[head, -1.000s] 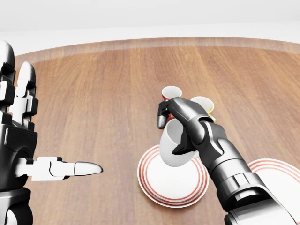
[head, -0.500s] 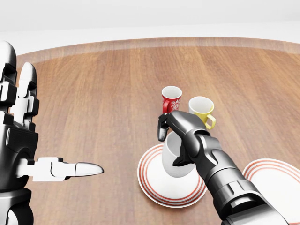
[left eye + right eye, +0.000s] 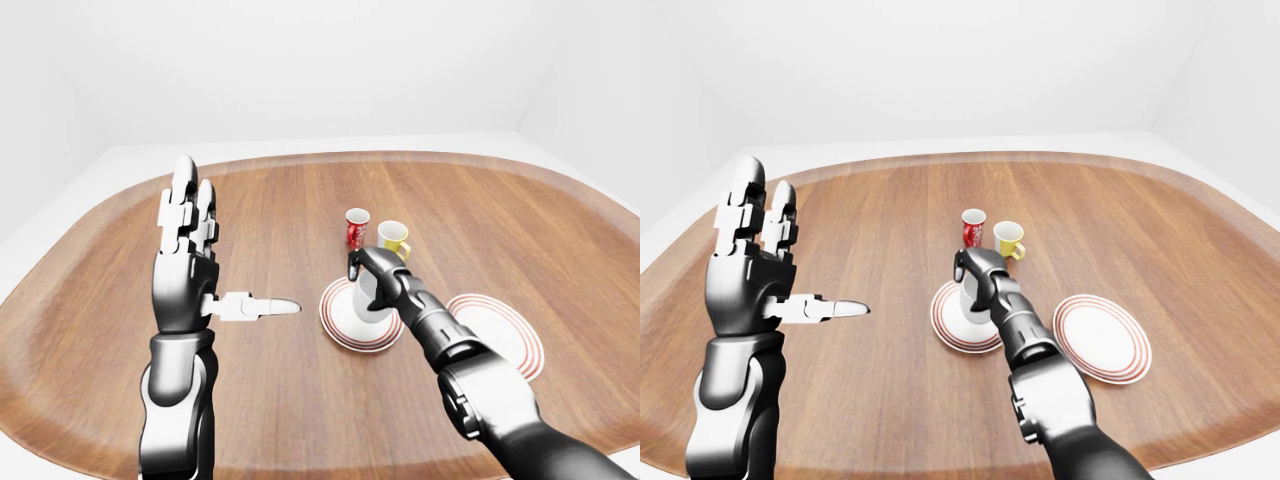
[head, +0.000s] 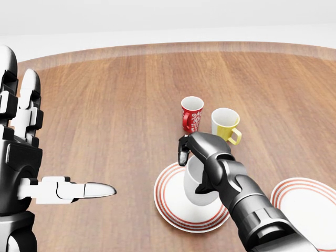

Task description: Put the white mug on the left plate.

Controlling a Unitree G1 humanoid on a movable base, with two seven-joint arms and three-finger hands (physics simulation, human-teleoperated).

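The white mug (image 4: pixel 195 185) stands upright over the middle of the left plate (image 4: pixel 170 210), a white plate with red rings. Its base is at the plate's surface, though I cannot tell whether it touches. My right hand (image 4: pixel 193 169) is shut on the mug from above and from the right, and the fingers hide most of its rim. At the left of the head view, my left hand (image 4: pixel 32 152) is held up open and flat, with the thumb pointing right, well away from the plate.
A red patterned mug (image 4: pixel 192 114) and a yellow mug (image 4: pixel 226 125) stand just above the left plate in the head view. A second ringed plate (image 4: pixel 310 207) lies at the lower right. The round wooden table (image 3: pixel 260 210) spreads wide around them.
My right hand has lowered the white mug down and slightly right onto the left plate, uncovering the red and yellow mugs behind it. The left hand has stayed still.
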